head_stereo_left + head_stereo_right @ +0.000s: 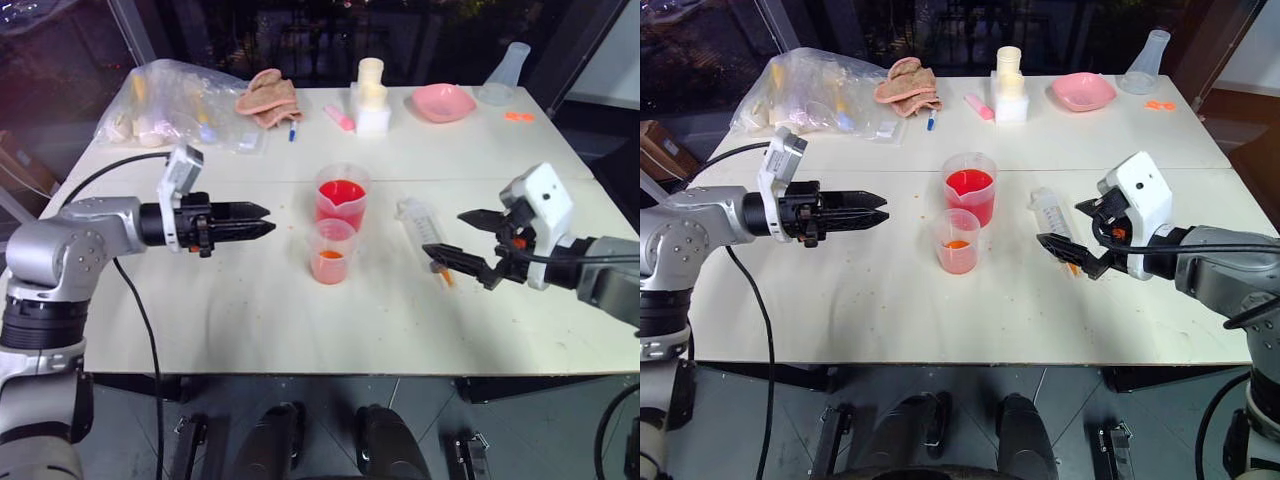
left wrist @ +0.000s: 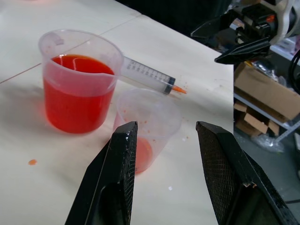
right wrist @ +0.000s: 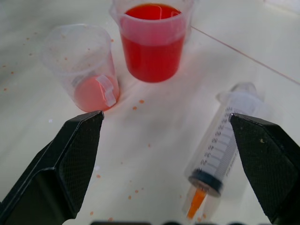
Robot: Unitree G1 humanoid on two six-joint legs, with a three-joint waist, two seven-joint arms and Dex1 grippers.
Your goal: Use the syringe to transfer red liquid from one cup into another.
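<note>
Your syringe (image 1: 424,238) lies flat on the table (image 1: 250,310), orange tip toward you, just right of the two cups. The bigger cup (image 1: 342,197) holds plenty of red liquid (image 2: 77,101); the smaller cup (image 1: 331,252), just in front of it, has only a little at the bottom. Your right gripper (image 1: 465,243) hangs over the syringe's tip end with jaws spread wide — holding nothing. Your left gripper (image 1: 262,222) points at the cups from the left, jaws parted and empty.
</note>
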